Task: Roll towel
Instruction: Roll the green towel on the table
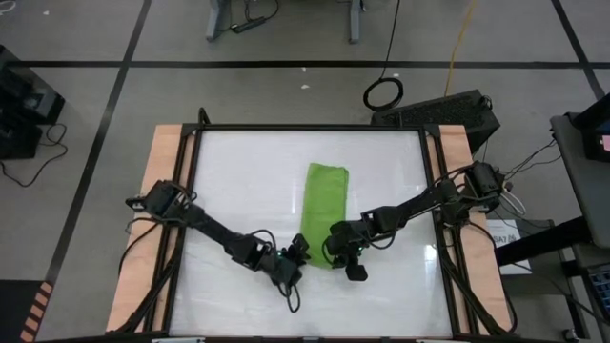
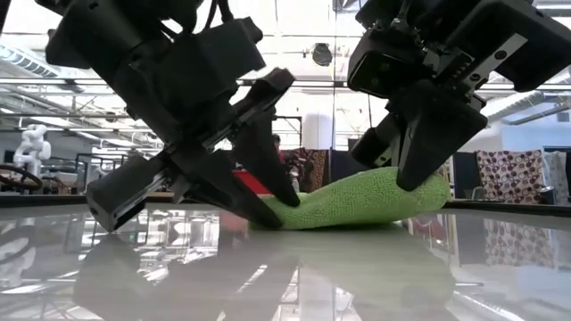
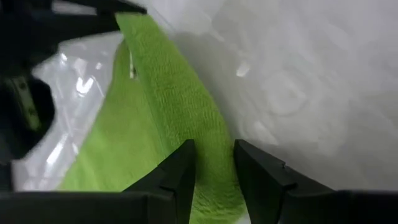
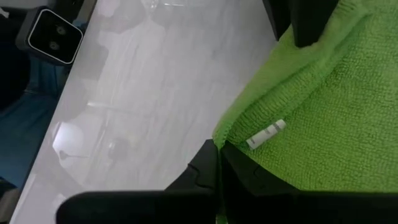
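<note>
The lime-green towel lies folded as a long strip on the white table top, running from far to near. Both grippers are at its near end. My left gripper is part open around the near left corner, low at the table in the low view. My right gripper is shut on the near right corner, and that side of the towel stands a little higher. A small white label shows on the towel by the right fingers. My left gripper has the towel's edge at the near left corner between its two parted fingers, slanting down from the table's left. The cloth there rests on the table. How many layers it has, I cannot tell. My right gripper pinches the towel's near right corner between its shut fingers, coming from above and the right. The cloth there is bunched and raised a little off the table. The rest of the towel lies flat.
The white table top has a dark frame and wooden side strips. Bare surface lies to the left and right of the towel. The room with fabric-covered furniture shows beyond the far edge.
</note>
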### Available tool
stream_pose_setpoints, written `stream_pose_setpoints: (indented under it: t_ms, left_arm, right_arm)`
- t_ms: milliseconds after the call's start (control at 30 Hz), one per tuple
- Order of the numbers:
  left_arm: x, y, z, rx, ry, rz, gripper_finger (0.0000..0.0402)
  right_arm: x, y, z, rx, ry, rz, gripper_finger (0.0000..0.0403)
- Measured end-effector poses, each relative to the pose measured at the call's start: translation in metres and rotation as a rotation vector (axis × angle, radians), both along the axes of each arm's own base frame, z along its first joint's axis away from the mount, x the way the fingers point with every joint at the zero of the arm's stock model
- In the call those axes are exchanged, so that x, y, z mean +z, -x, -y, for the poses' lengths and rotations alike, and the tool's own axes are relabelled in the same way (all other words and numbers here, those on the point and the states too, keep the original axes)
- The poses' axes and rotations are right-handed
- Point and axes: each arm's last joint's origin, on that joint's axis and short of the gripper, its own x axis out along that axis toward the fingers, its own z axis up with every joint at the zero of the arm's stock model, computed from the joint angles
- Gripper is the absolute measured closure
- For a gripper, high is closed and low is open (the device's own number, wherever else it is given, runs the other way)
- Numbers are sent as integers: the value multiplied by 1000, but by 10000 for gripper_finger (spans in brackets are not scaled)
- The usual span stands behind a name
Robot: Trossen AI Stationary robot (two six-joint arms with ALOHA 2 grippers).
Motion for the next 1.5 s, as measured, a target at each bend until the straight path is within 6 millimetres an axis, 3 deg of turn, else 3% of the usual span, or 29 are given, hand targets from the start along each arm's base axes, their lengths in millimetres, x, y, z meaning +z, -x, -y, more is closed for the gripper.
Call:
stream_pose_setpoints:
  t_ms: [267, 800, 900, 1100, 1200, 1333, 1500]
  left_arm:
    - [-2, 3, -1, 106, 10, 2, 281]
    - [5, 12, 13, 53, -71, 33, 278]
    - [6, 11, 13, 66, -83, 41, 256]
    - [6, 11, 11, 108, -72, 54, 170]
    - [6, 9, 8, 147, -41, 58, 151]
    - [6, 8, 5, 164, -1, 52, 158]
    - [5, 8, 6, 142, 24, 34, 212]
  right_arm:
    - [0, 0, 0, 5, 3, 4, 402]
    - [1, 0, 0, 8, 5, 8, 402]
    - [1, 0, 0, 8, 4, 8, 403]
    - [1, 0, 0, 7, 4, 8, 403]
    - [1, 0, 0, 7, 4, 8, 403]
    - [1, 0, 0, 5, 2, 8, 403]
    - [1, 0, 0, 2, 1, 6, 403]
